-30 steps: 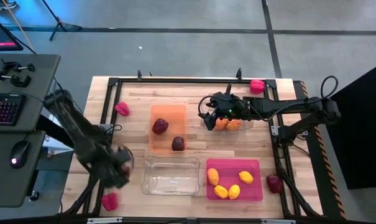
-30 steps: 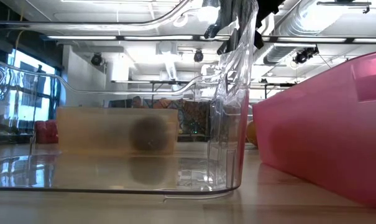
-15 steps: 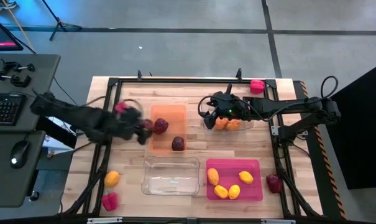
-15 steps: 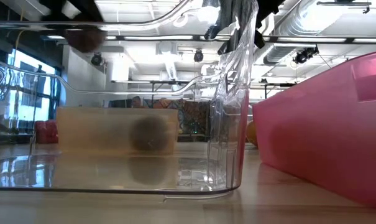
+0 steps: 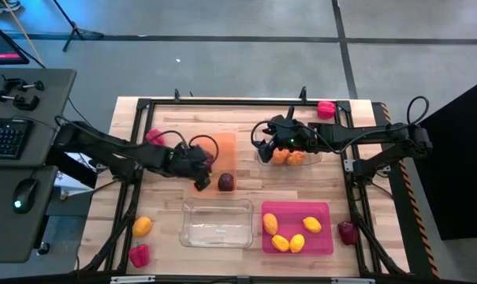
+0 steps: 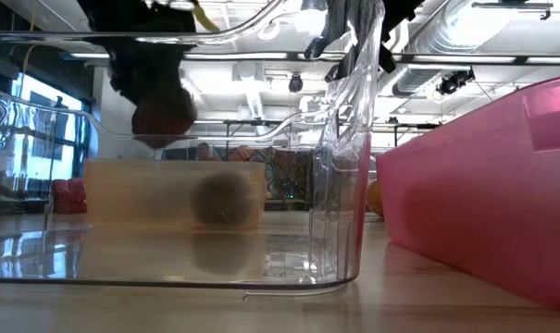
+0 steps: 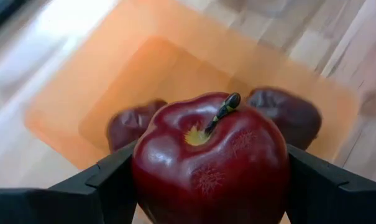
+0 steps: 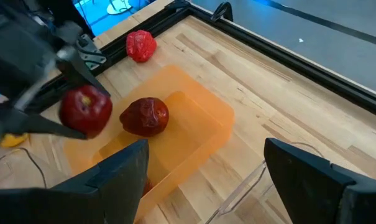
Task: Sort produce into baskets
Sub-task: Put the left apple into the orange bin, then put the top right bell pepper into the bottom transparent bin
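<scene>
Gripping red apple [image 7: 211, 165], left gripper [image 5: 200, 163] above orange basket [image 5: 225, 150]; wrist view reveals stem, overhead doesn't. Right gripper [image 5: 263, 142] open, empty.

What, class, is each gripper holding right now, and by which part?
The left gripper holds a dark red apple by its two sides, stem up, above the orange basket. The right gripper is open and holds nothing.

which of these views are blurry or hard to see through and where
Left wrist view: the apple is sharp, the orange basket behind it soft. Right wrist view: the left gripper is motion-smeared. Low view: the left and middle show through the clear basket wall, which reflects and warps the room; the apple above is dark and blurred. High view: mostly crisp.
</scene>
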You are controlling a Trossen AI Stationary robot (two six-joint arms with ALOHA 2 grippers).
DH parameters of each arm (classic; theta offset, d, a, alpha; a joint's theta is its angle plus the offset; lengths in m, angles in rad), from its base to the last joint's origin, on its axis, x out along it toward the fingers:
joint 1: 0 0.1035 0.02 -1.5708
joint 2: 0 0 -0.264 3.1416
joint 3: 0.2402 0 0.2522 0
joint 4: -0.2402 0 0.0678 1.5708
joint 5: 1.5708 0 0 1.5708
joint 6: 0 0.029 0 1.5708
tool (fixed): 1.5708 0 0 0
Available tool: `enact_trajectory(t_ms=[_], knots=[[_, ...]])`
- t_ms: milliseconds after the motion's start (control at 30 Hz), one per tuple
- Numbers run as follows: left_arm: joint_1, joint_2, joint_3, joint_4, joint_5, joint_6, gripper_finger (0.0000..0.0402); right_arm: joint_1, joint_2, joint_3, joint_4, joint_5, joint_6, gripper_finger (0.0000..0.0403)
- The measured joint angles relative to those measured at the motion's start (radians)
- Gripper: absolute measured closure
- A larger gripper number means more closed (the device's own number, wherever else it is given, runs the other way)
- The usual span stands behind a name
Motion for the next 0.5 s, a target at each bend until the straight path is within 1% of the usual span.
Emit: enact_trajectory(t_ms=[100,233,400,500], knots=[[0.02,0.044,0.0,-0.004,0.072,0.006,0.0105,0.0,0.0,0.0,0.0,0.0,0.001,0.0094],[0.041,0.086,0.0,-0.026,0.093,-0.003,0.0082,0.0,0.0,0.0,0.0,-0.003,0.001,0.0094],[0.088,0.082,0.0,-0.029,0.14,-0.021,0.005,0.0,0.0,0.0,0.0,-0.003,0.013,0.0094],[0.124,0.054,0.01,-0.029,0.177,-0.009,0.0043,0.0,0.0,0.0,0.003,-0.003,0.06,0.0094]])
